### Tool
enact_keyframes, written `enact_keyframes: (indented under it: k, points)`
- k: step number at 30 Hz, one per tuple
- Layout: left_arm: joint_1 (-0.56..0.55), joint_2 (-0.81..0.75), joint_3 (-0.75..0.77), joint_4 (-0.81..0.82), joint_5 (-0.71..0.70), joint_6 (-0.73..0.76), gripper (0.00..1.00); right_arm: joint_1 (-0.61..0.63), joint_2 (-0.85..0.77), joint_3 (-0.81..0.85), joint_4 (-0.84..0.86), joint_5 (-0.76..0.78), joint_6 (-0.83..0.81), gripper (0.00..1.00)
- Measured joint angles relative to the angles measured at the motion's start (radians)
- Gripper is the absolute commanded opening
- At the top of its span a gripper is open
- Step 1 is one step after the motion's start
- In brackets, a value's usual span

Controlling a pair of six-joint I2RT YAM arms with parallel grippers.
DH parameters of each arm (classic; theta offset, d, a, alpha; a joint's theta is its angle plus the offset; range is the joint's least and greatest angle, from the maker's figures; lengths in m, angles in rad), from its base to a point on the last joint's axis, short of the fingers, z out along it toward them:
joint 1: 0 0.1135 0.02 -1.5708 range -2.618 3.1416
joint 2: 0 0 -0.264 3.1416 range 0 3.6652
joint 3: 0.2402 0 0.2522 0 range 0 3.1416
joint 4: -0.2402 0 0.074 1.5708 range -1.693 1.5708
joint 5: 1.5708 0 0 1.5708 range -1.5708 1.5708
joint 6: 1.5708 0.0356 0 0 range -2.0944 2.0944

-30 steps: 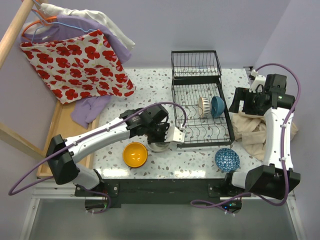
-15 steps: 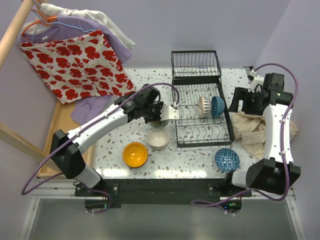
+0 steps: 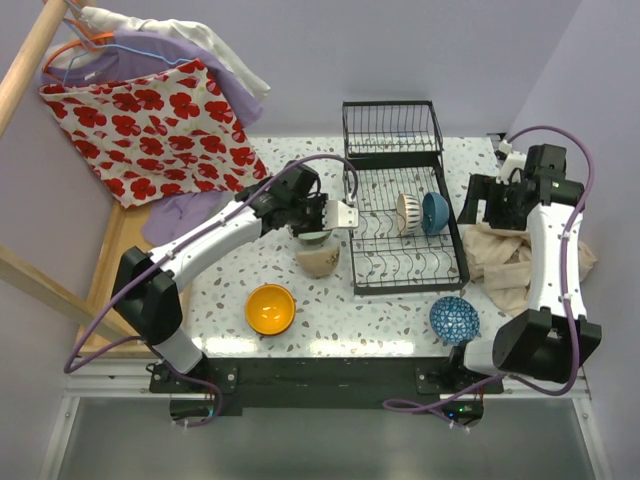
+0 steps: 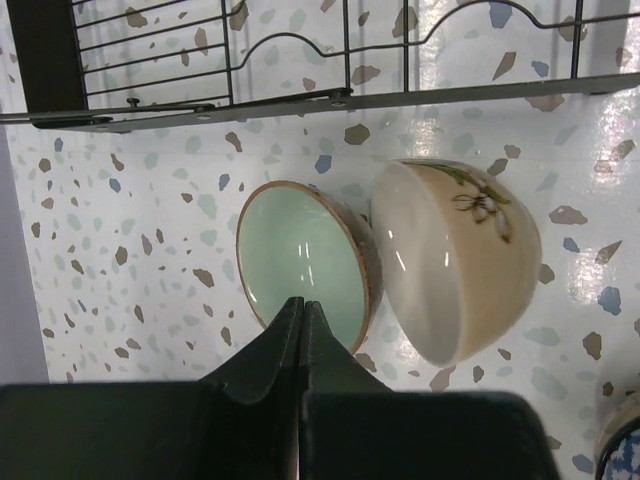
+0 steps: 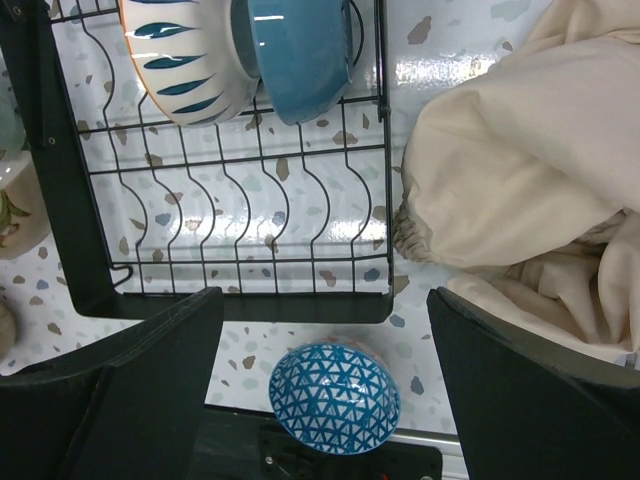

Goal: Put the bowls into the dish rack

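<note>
My left gripper (image 3: 318, 226) is shut on the rim of a pale green bowl (image 4: 300, 265) with a brown rim, holding it tilted just left of the black wire dish rack (image 3: 400, 272). A cream flowered bowl (image 3: 318, 261) lies tipped on its side against it, also seen in the left wrist view (image 4: 460, 265). An orange-yellow bowl (image 3: 270, 308) sits near the front. A white blue-striped bowl (image 3: 408, 213) and a plain blue bowl (image 3: 434, 212) stand in the rack. A blue-white patterned bowl (image 5: 335, 398) sits in front of the rack. My right gripper (image 3: 474, 206) is open and empty above the rack's right edge.
A crumpled cream cloth (image 3: 510, 265) lies right of the rack. Red-flowered fabric (image 3: 170, 130) and other clothes hang at the back left over a wooden tray (image 3: 118, 262). A lavender cloth (image 3: 180, 220) lies beside the left arm.
My left gripper has moved away from the front toward the rack's left side with the pale green bowl. The cream bowl stayed behind and tipped onto its side. The right arm barely moved.
</note>
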Motion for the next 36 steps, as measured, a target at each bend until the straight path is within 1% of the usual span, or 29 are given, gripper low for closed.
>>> enact_keyframes:
  k: [2, 4, 5, 8, 11, 16, 20, 22, 23, 24, 28, 31, 36]
  points:
    - [0.0, -0.005, -0.011, 0.019, 0.0, -0.012, 0.01, 0.0, 0.003, 0.0, 0.0, 0.0, 0.0, 0.87]
    - [0.0, -0.014, -0.029, 0.039, -0.002, -0.015, 0.13, 0.0, 0.007, 0.0, 0.001, 0.0, 0.0, 0.87]
    - [0.0, -0.018, -0.036, 0.045, -0.005, -0.014, 0.23, 0.0, 0.01, 0.0, 0.002, 0.0, 0.0, 0.87]
    - [0.0, -0.021, -0.052, 0.054, -0.017, 0.001, 0.37, 0.0, 0.024, 0.0, 0.003, 0.0, 0.0, 0.87]
    - [0.003, -0.03, -0.093, 0.063, -0.018, 0.029, 0.45, 0.0, 0.034, 0.002, 0.005, 0.0, 0.0, 0.87]
    - [0.005, -0.037, -0.16, 0.07, -0.01, 0.048, 0.5, 0.0, 0.037, 0.002, 0.007, 0.0, 0.0, 0.87]
    - [0.005, -0.037, -0.17, 0.12, -0.019, 0.039, 0.49, 0.0, 0.037, 0.002, 0.007, 0.001, 0.0, 0.87]
    - [0.006, -0.037, -0.169, 0.146, -0.019, 0.033, 0.51, 0.0, 0.037, 0.002, 0.007, 0.004, 0.0, 0.87]
    - [0.007, -0.037, -0.163, 0.152, -0.02, 0.028, 0.57, 0.0, 0.037, 0.002, 0.007, 0.004, 0.0, 0.87]
    - [0.008, -0.037, -0.159, 0.156, -0.02, 0.026, 0.58, 0.0, 0.037, 0.002, 0.007, 0.005, 0.0, 0.87]
    - [0.009, -0.035, -0.123, 0.191, -0.032, 0.005, 0.6, 0.0, 0.036, 0.002, 0.008, 0.005, 0.0, 0.87]
    - [0.018, -0.008, -0.065, 0.191, -0.033, -0.009, 0.6, 0.0, 0.036, 0.001, 0.008, 0.008, 0.0, 0.87]
    - [0.062, 0.108, 0.076, 0.161, -0.005, -0.042, 0.6, 0.0, 0.036, 0.001, 0.009, 0.023, -0.002, 0.87]
